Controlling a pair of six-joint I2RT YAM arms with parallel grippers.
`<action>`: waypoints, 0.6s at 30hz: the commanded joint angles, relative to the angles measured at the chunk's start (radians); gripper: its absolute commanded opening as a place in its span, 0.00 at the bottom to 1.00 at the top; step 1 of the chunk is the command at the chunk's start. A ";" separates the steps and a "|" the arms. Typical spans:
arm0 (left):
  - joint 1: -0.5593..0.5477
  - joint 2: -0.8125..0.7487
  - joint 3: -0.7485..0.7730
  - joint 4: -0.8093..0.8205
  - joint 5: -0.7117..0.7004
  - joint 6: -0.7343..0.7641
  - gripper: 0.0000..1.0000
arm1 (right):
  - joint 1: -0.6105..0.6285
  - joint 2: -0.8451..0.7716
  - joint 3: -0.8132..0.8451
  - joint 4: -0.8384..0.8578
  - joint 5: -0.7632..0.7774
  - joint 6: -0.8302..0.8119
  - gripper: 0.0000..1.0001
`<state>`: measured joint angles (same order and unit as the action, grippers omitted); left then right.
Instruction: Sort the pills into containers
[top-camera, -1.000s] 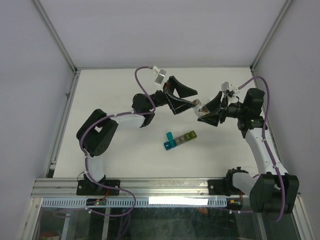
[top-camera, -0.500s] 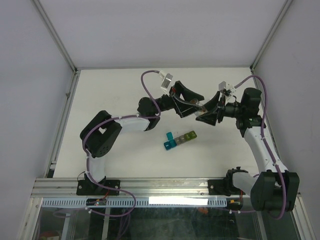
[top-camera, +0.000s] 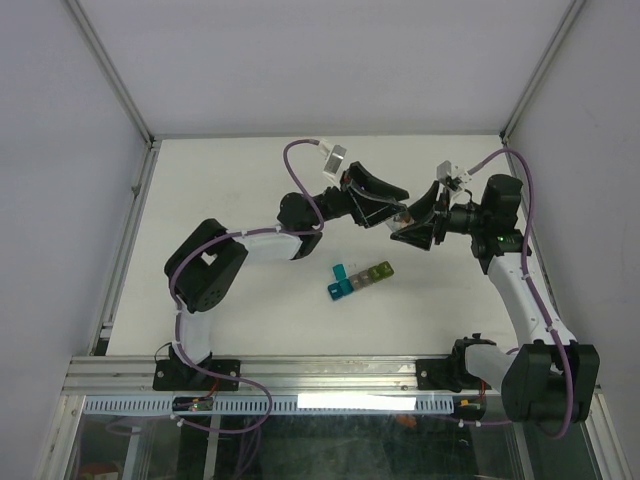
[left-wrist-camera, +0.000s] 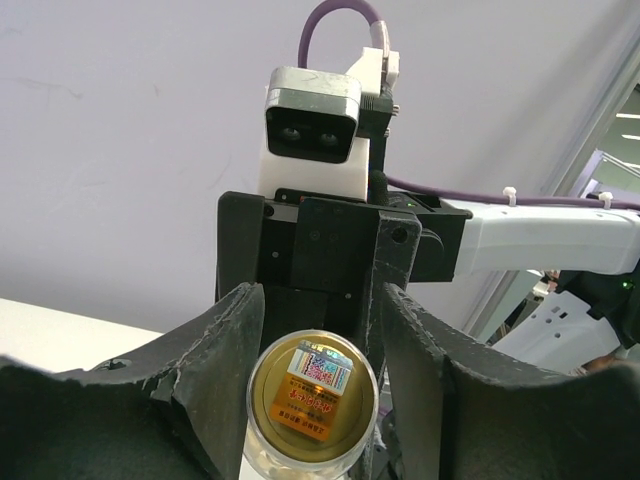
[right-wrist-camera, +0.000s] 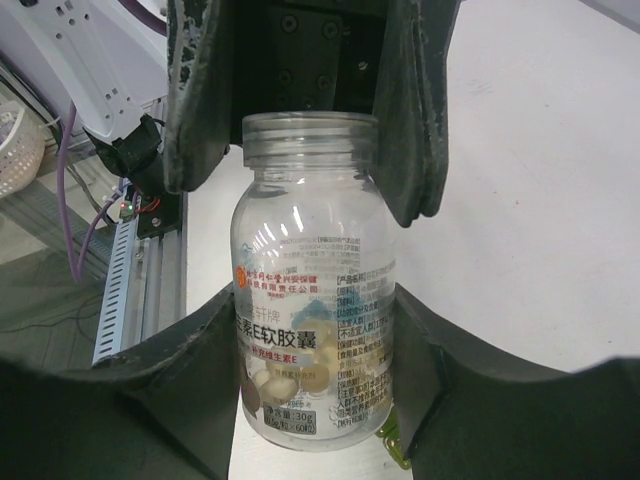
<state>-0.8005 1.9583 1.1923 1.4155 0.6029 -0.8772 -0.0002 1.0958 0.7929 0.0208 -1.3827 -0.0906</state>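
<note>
The containers (top-camera: 360, 278), a short strip of blue, teal, grey, olive and yellow-green cubes, lie on the white table below both grippers. Above them my right gripper (top-camera: 410, 222) (right-wrist-camera: 312, 310) is shut on a clear bottle (right-wrist-camera: 310, 230) with pale pills (right-wrist-camera: 290, 375) in its bottom end. The bottle (top-camera: 403, 217) is tilted in the air, cap end up. My left gripper (top-camera: 398, 209) (left-wrist-camera: 318, 300) faces it, closing on the bottle's gold-topped cap (left-wrist-camera: 313, 400). The left fingers (right-wrist-camera: 200, 100) close in on the neck from both sides.
The white table (top-camera: 230, 180) is boxed in by grey walls and metal posts at the back corners. An aluminium rail (top-camera: 300, 372) with both arm bases runs along the near edge. The right arm's wrist camera (left-wrist-camera: 310, 100) sits just behind the cap.
My left gripper moved right to the bottle's cap and its wide-open fingers closed in around it. The right gripper kept its hold on the bottle, shifting slightly.
</note>
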 joint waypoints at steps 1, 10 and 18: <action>-0.020 -0.003 0.035 0.110 -0.016 -0.010 0.50 | 0.000 -0.002 0.036 0.061 0.031 0.029 0.00; -0.035 -0.022 -0.043 0.087 -0.262 0.002 0.00 | 0.022 -0.024 0.022 0.057 0.222 0.011 0.00; -0.201 -0.049 0.035 -0.539 -1.112 0.051 0.00 | 0.090 -0.044 0.036 -0.025 0.682 -0.132 0.00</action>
<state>-0.9222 1.9270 1.1015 1.2476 -0.1299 -0.8089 0.0708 1.0767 0.7925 -0.0307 -0.9882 -0.1585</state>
